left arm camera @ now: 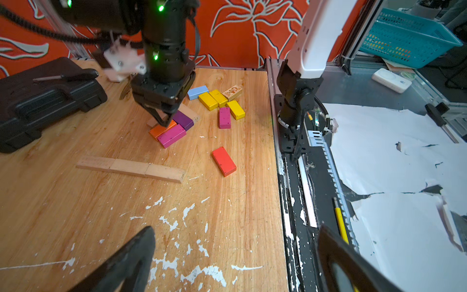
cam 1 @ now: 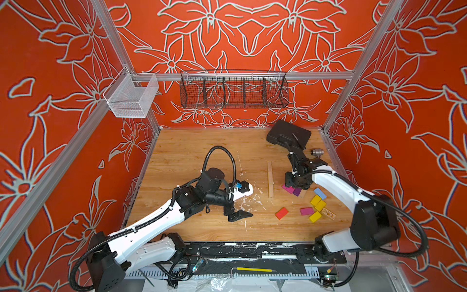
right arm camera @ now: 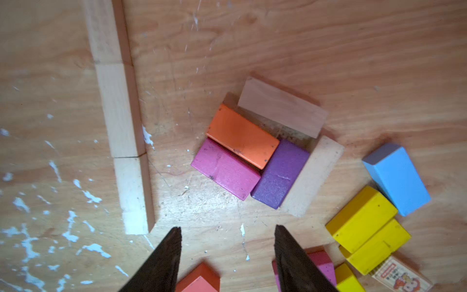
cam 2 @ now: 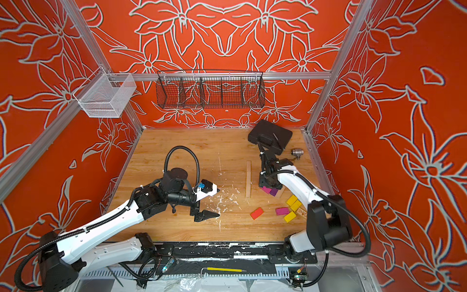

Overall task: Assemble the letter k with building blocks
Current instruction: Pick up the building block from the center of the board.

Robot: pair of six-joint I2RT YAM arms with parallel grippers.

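While the right tool (right arm camera: 227,227) hangs partly spread and empty just above a tight cluster of an orange block (right arm camera: 242,136), a magenta block (right arm camera: 225,168), a purple block (right arm camera: 280,174) and two plain blocks (right arm camera: 281,107), the left tool (left arm camera: 237,228) stands wide and empty over the middle of the surface (cam 1: 202,151). Just left of the cluster, a line of three plain blocks (right arm camera: 118,111) runs near to far. Nearer and rightward lie a red block (left arm camera: 223,161), a second magenta block (left arm camera: 224,117), three yellow blocks (left arm camera: 207,100), a light blue block (left arm camera: 197,92) and a printed block (left arm camera: 233,91).
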